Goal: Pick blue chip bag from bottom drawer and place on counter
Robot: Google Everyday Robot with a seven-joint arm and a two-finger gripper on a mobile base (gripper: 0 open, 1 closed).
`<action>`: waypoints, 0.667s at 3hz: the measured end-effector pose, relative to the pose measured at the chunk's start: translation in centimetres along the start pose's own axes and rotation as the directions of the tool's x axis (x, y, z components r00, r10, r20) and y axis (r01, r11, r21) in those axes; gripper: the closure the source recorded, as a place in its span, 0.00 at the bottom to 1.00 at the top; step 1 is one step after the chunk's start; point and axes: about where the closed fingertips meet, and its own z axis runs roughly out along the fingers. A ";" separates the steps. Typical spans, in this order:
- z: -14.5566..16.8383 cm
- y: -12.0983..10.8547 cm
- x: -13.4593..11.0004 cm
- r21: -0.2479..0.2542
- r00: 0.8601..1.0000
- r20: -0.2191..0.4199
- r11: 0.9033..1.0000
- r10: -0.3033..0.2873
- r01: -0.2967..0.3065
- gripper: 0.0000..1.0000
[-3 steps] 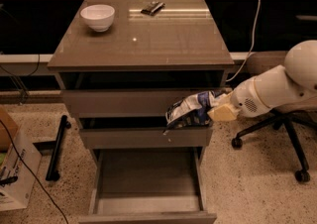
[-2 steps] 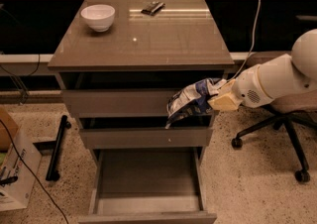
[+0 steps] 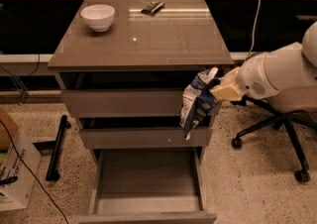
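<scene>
The blue chip bag (image 3: pixel 197 103) hangs crinkled from my gripper (image 3: pixel 218 90), in front of the right end of the upper drawers and just below the counter's front right corner. My gripper is shut on the bag's top edge, reaching in from the right on the white arm (image 3: pixel 277 73). The bottom drawer (image 3: pixel 147 189) is pulled out below, its grey floor bare. The counter (image 3: pixel 148 34) is the glossy grey-brown top slab above the bag.
A white bowl (image 3: pixel 97 17) stands at the counter's back left and a small flat dark item (image 3: pixel 152 8) at the back middle. An office chair (image 3: pixel 285 129) stands on the right. A cardboard box (image 3: pixel 12 168) and a black bar (image 3: pixel 57 146) lie on the floor at left.
My gripper has lifted the blue chip bag upward and slightly right, from the middle drawer's level to just under the counter's edge. The bag now hangs more vertically.
</scene>
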 end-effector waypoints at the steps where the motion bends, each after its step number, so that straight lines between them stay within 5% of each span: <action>1: -1.7 0.4 -3.7 0.027 0.992 0.060 0.994 -0.110 0.108 1.00; 2: -3.2 1.1 -7.9 0.045 0.963 0.155 0.975 -0.221 0.217 1.00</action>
